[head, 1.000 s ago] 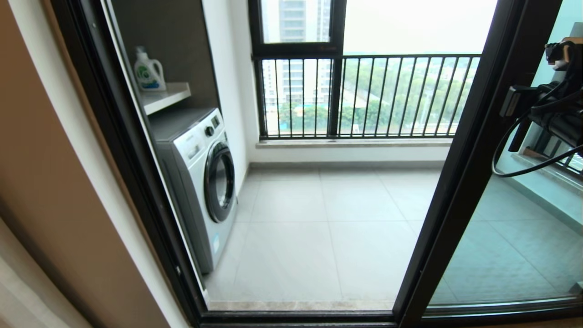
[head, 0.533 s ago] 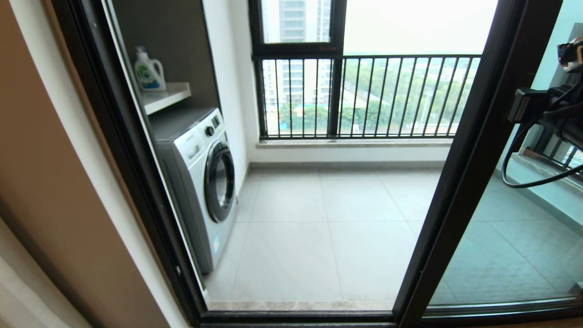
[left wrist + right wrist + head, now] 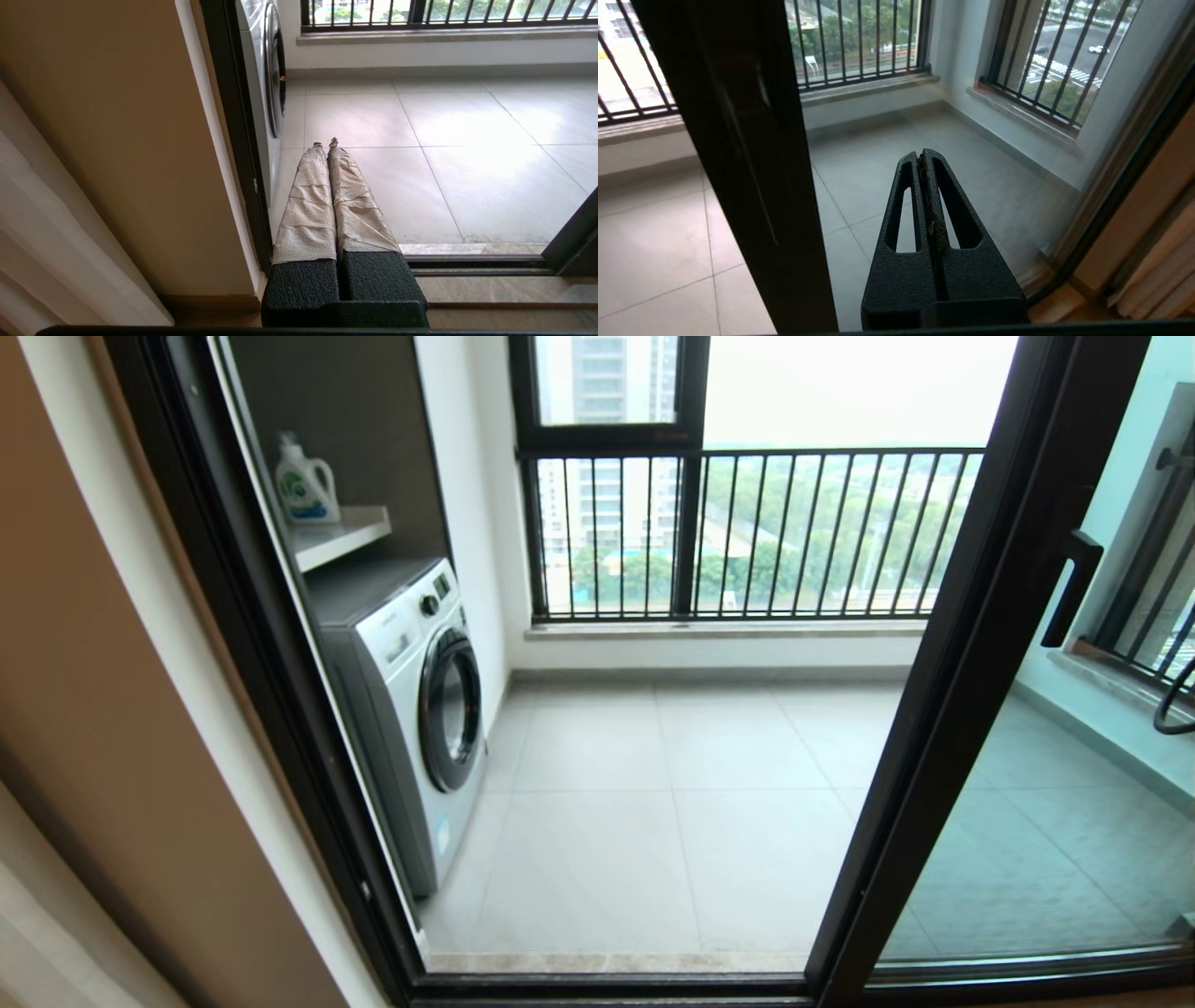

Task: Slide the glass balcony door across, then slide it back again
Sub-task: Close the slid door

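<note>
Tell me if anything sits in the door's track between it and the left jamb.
Nothing visible does. The glass balcony door stands at the right, and the floor track looks bare up to the left jamb.

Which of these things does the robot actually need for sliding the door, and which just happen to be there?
Part of the job:
glass balcony door
its handle
right end effector, shut, facing the glass
left end effector, shut, low by the wall

Just there:
washing machine
detergent bottle
shelf
railing
</note>
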Tool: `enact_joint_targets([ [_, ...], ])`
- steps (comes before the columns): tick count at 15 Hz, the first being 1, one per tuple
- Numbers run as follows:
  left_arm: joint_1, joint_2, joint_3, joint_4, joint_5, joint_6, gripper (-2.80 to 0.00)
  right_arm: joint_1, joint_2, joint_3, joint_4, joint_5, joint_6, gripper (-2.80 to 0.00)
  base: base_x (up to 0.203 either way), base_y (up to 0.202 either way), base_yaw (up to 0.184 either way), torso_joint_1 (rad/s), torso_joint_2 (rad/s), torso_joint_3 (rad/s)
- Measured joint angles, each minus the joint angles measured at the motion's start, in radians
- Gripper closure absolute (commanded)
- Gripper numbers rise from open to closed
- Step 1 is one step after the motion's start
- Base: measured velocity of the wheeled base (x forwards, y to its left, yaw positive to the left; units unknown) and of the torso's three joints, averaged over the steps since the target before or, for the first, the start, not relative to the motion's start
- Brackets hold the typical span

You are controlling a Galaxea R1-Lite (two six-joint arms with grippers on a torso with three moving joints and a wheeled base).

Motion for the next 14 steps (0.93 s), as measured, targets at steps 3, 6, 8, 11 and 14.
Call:
enact_joint_targets([
  [3, 0.000, 0.000, 0.000, 0.000, 0.000, 0.000, 0.00, -0.041, 0.036, -0.029, 0.004, 0.006, 0.002, 0.00, 0.000, 0.000, 0.000, 0.000, 0.00, 0.000],
  [6, 0.000, 0.000, 0.000, 0.000, 0.000, 0.000, 0.00, -0.049, 0.119, -0.097, -0.002, 0.050, 0.011, 0.00, 0.000, 0.000, 0.000, 0.000, 0.00, 0.000],
  [8, 0.000, 0.000, 0.000, 0.000, 0.000, 0.000, 0.00, -0.050, 0.189, -0.168, -0.005, 0.074, 0.017, 0.00, 0.000, 0.000, 0.000, 0.000, 0.00, 0.000],
  [11, 0.000, 0.000, 0.000, 0.000, 0.000, 0.000, 0.00, -0.043, 0.279, -0.277, -0.007, 0.093, 0.017, 0.00, 0.000, 0.000, 0.000, 0.000, 0.00, 0.000],
  [14, 0.000, 0.000, 0.000, 0.000, 0.000, 0.000, 0.00, 0.000, 0.330, -0.315, -0.008, 0.098, 0.012, 0.00, 0.000, 0.000, 0.000, 0.000, 0.00, 0.000],
])
